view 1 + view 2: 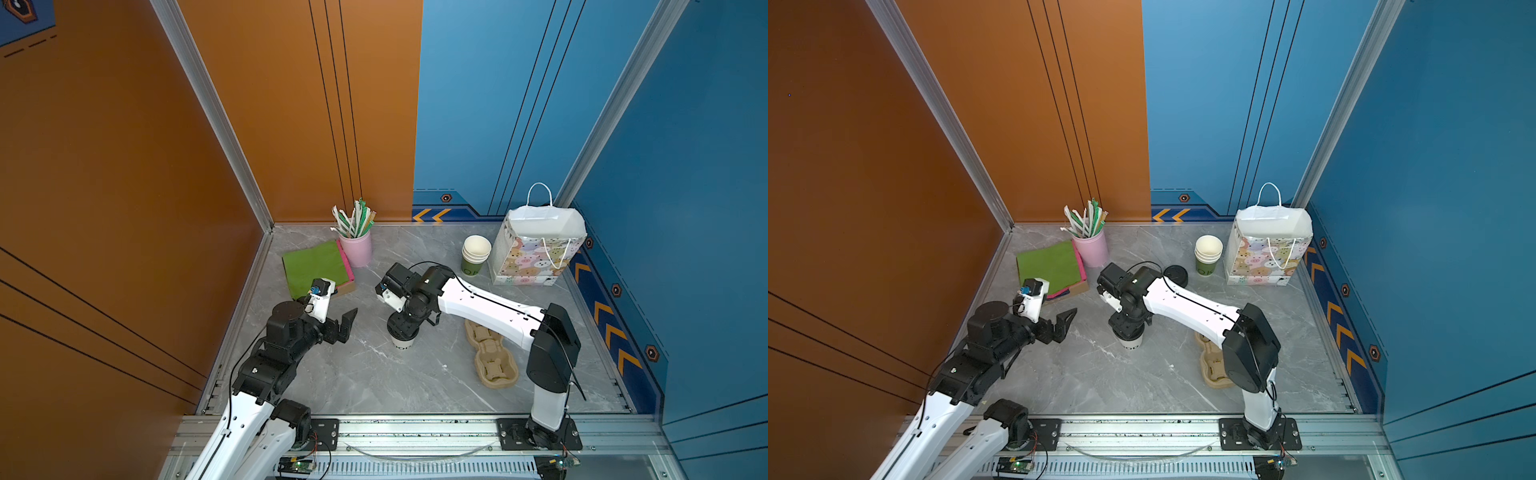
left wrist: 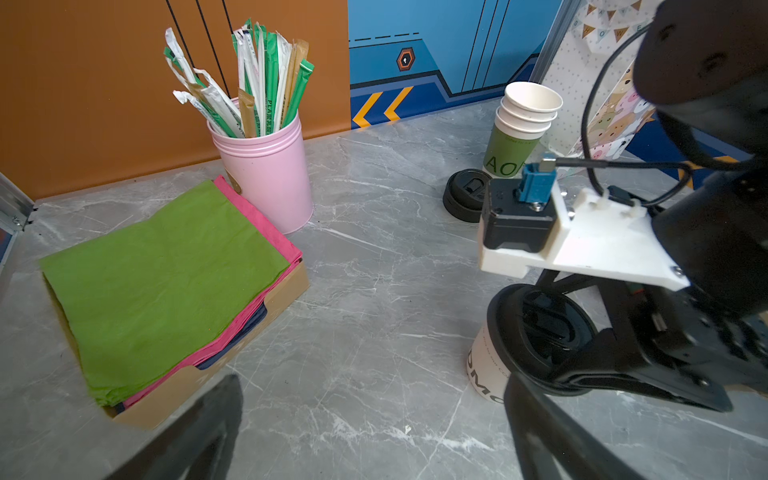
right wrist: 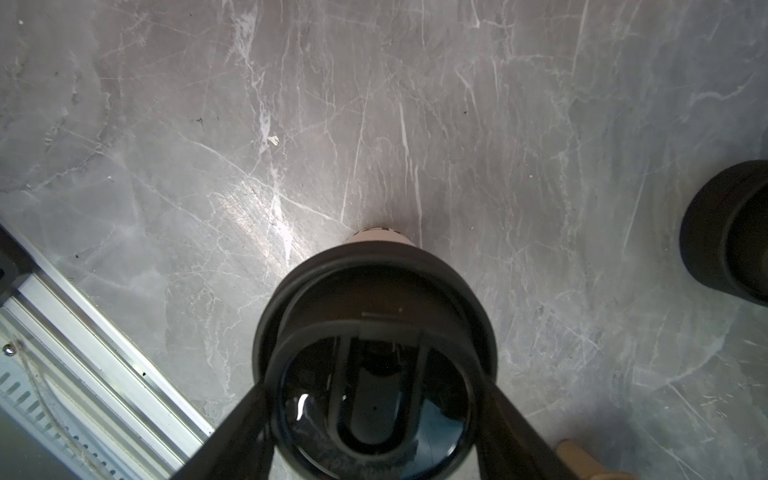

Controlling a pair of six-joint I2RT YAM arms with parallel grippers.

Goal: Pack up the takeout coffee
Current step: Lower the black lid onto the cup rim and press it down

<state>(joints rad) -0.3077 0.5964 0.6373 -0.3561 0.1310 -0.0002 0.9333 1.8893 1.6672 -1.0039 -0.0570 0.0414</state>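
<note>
Right tool (image 3: 374, 380) sits straight above the coffee (image 1: 402, 341), pointing down, fingers hugging both sides of the black lid (image 3: 374, 291). That looks like a grip. The coffee stands upright mid-bench (image 1: 365, 382), axis vertical. Left tool (image 1: 343, 325) gapes wide, empty, just beside it. The bag (image 1: 536, 249) stands at the far right, on the right arm's side.

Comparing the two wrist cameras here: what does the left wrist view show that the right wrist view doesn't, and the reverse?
Left wrist only: the pink straw cup, the napkin tray, the stacked cups and the gift bag. Right wrist only: the metal rail along the table's front edge. Both: the takeout coffee with the right claw straddling its lid, the loose black lid and the marble table.
</note>
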